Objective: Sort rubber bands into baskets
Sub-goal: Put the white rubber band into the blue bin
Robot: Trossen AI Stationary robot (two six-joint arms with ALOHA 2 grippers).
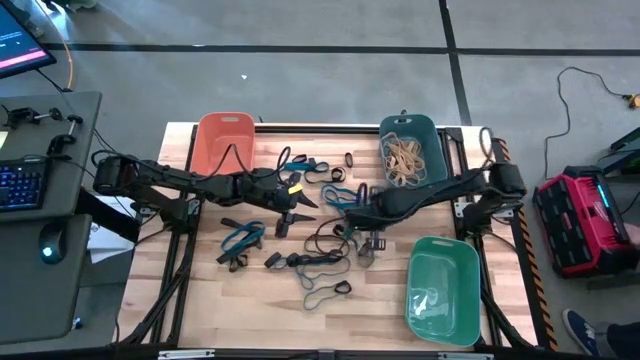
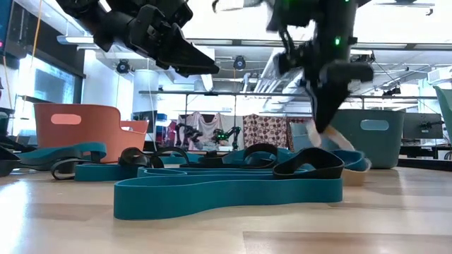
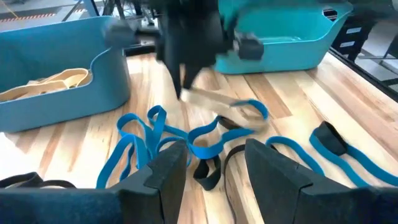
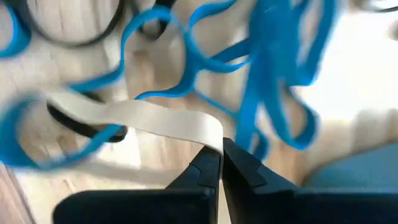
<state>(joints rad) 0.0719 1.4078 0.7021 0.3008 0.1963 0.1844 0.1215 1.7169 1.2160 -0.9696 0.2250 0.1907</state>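
Blue and black rubber bands (image 1: pixel 320 262) lie scattered on the wooden table. At the far edge stand the orange basket (image 1: pixel 225 140) and the dark teal basket (image 1: pixel 432 140), which holds tan bands (image 1: pixel 404 158). The green basket (image 1: pixel 445 290) stands near right. My right gripper (image 1: pixel 365 240) hangs at mid-table, shut on a tan band (image 4: pixel 143 117). My left gripper (image 3: pixel 214 165) is open just left of it, above blue bands (image 3: pixel 140 140), and holds nothing. My right gripper pinches the tan band at one end of its loop (image 4: pixel 210 129) between its two fingertips. The fingers come from above, pointing down. The band slants down from them, and its lower end (image 3: pixel 245 112) rests on the table among blue bands.
Black and blue bands are spread from the table's middle toward its near edge (image 2: pixel 226 190). Left of the table, a desk holds a keyboard (image 1: pixel 20 185) and a mouse (image 1: pixel 50 243). A red case (image 1: pixel 585 220) stands on the floor to the right.
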